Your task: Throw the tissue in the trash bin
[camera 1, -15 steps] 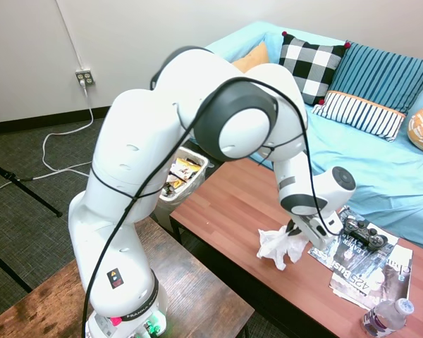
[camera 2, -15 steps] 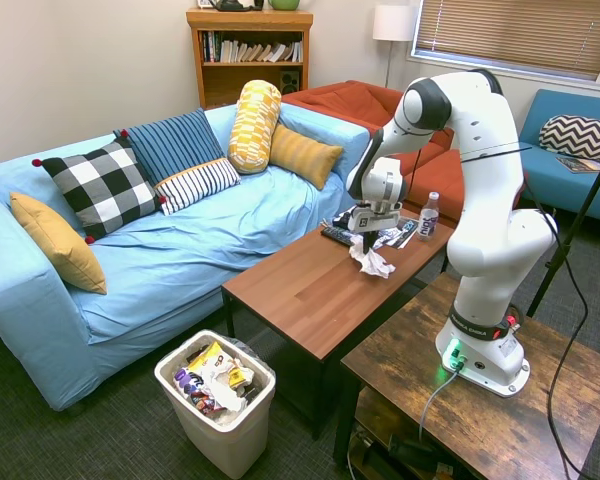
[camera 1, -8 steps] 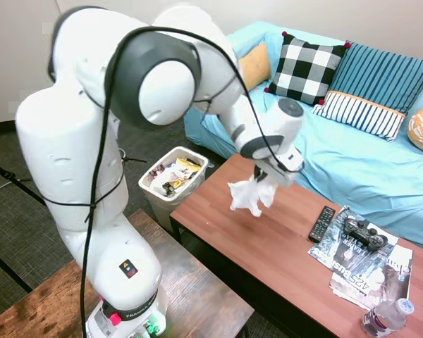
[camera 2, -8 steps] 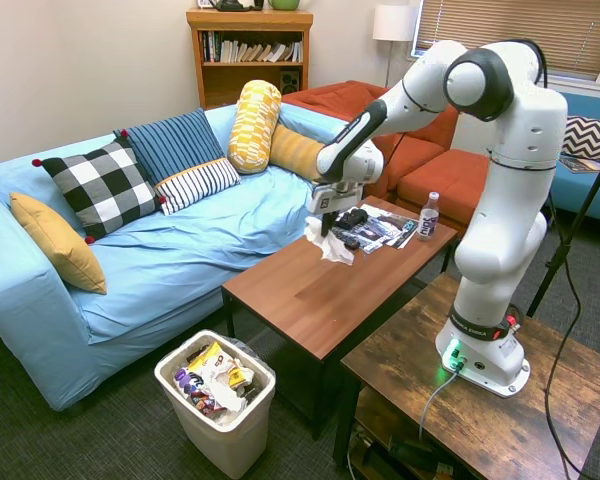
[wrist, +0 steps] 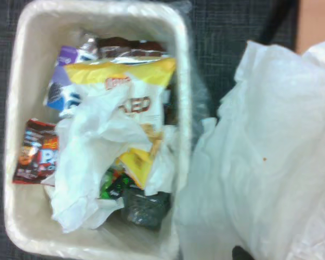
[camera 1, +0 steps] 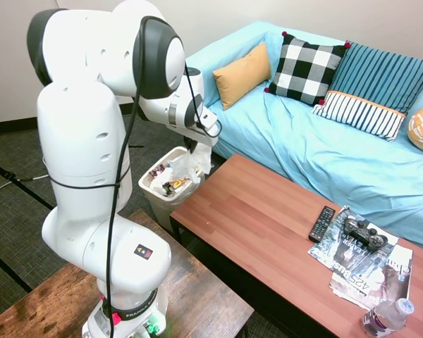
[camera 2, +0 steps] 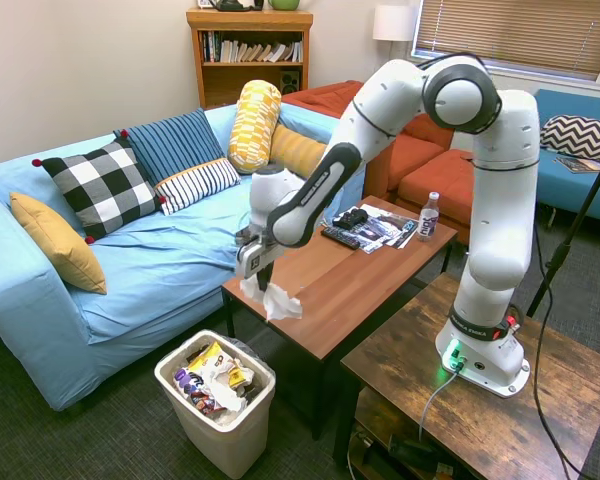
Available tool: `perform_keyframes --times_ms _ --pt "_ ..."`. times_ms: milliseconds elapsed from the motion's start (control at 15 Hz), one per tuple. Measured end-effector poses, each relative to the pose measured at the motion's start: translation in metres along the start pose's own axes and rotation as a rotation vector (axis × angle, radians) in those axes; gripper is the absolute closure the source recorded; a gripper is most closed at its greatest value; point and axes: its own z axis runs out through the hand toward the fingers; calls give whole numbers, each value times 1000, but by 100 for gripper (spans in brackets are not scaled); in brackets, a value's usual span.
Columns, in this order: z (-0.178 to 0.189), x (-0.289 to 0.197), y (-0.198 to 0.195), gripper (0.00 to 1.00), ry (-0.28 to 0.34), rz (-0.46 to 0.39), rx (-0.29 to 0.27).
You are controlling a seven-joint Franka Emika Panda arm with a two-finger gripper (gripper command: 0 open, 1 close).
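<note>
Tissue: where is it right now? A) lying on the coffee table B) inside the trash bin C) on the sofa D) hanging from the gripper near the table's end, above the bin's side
D. The tissue dangles from the gripper, shut on it, off the end of the coffee table, with the trash bin below and not yet reached.

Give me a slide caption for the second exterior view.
Franka gripper carries the crumpled tissue off the coffee table's end, above the full trash bin.

The trash bin (camera 2: 216, 398) is open on top but nearly full of wrappers (wrist: 131, 103); the surface's corner (camera 2: 230, 287) stands close above it.
</note>
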Motion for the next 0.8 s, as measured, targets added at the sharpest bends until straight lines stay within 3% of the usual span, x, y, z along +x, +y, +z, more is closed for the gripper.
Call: perform_keyframes --times_ms 267,333,533,800 --pt "64 -52 -66 100 -16 -77 -39" --pt "79 -58 -74 0 -13 -86 -53" --pt "110 -57 -83 0 -10 -92 -80" --pt "116 -52 -85 0 -9 -90 -81"
